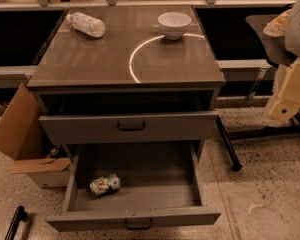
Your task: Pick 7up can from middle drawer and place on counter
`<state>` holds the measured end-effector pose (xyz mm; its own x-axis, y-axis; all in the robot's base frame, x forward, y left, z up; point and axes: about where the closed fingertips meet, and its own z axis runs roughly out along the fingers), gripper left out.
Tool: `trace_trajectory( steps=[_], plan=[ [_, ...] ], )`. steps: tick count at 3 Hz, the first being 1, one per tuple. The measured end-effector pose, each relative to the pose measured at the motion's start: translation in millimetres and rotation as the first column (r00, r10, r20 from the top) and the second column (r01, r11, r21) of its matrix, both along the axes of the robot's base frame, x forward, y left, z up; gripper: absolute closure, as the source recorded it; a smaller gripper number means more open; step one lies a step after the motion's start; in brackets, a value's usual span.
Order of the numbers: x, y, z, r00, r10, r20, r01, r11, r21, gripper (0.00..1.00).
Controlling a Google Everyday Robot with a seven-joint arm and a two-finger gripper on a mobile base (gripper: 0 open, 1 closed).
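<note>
Although a cardboard box [12,126] leans at the left edge of the frame, it stands beside the cabinet and should not hinder the reach. Right of it, in the lower left of the frame, the 7up can [105,184] lies dented on its side on the floor of the open middle drawer [155,179], near the drawer's left wall. Above, a plastic bottle [87,24] lies at the upper left corner of the tabletop [80,59], and a white bowl [174,24] sits right of centre. The upper drawer [130,128] juts out a little over the back of the middle one, so I judge a steep descent from the front, grasping across the can's narrow width, to be best. At the right edge, mid-height, the claw [289,91] hangs well apart from the can; it is wide open.
</note>
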<state>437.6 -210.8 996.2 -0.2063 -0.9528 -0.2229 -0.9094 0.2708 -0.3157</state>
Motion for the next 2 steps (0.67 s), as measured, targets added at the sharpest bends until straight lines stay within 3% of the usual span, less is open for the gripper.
trace_trajectory(
  steps=[1,2],
  plan=[
    [0.0,0.1,-0.1,1.0000,0.000,0.000,0.000,1.000,0.000,0.00],
    [5.0,21.6,-31.0,0.9985,0.049,-0.024,-0.048,0.998,0.040,0.00]
  ],
)
